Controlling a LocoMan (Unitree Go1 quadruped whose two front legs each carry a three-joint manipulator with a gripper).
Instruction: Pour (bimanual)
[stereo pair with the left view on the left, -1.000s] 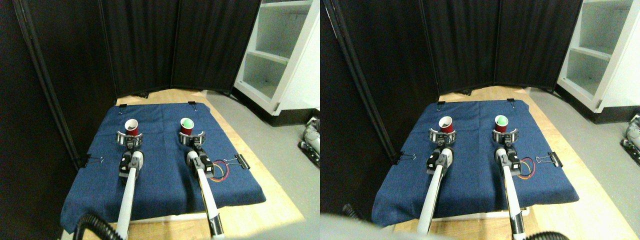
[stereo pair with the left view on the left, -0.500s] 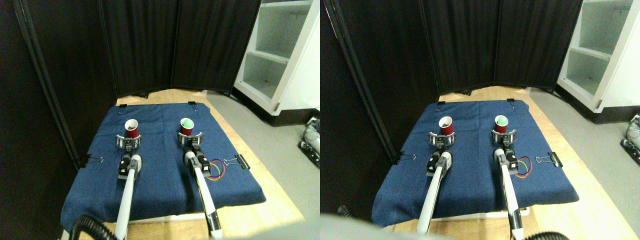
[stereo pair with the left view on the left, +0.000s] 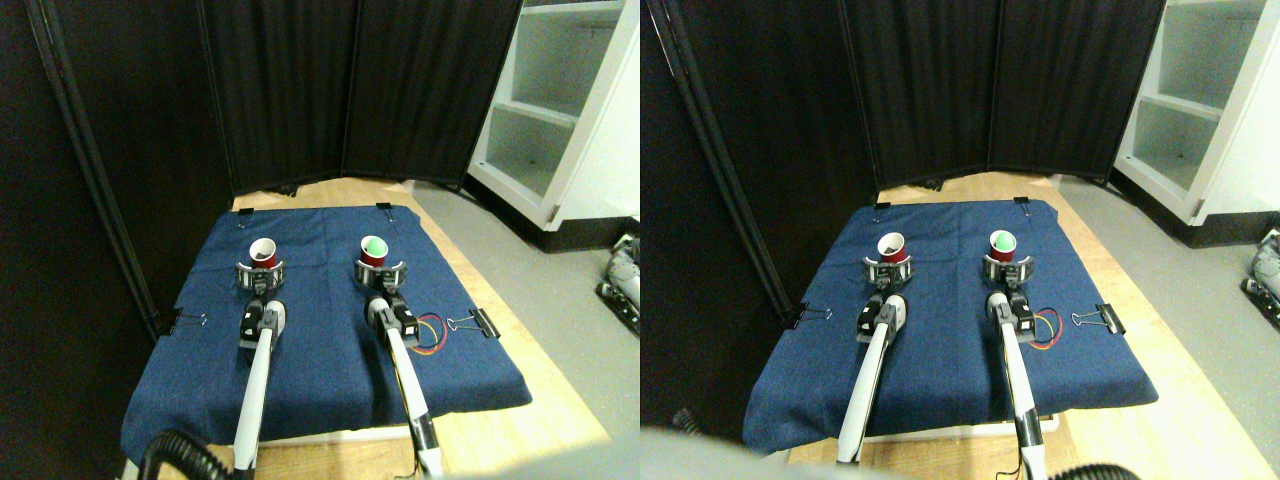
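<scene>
Left claw (stereo pair with the left view on the left: 260, 270) and right claw (stereo pair with the left view on the left: 381, 268) reach forward, jaws spread

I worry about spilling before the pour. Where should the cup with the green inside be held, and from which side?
Take the right cup around its red side wall, low on the body, coming from the robot's side, level with the blue cloth. It stands upright with its mouth open upward, so a side hold likely keeps the contents in. The right pincer sits at its near side.

- Two cups stand on a cloth (stereo pair with the left view on the left: 330, 370): left cup (stereo pair with the left view on the left: 263, 253), right cup (stereo pair with the left view on the left: 373, 250).
- A gripper sits just before each: left gripper (stereo pair with the left view on the left: 260, 270), right gripper (stereo pair with the left view on the left: 380, 269).
- A shelf (stereo pair with the left view on the left: 560, 110) stands far right, behind.
</scene>
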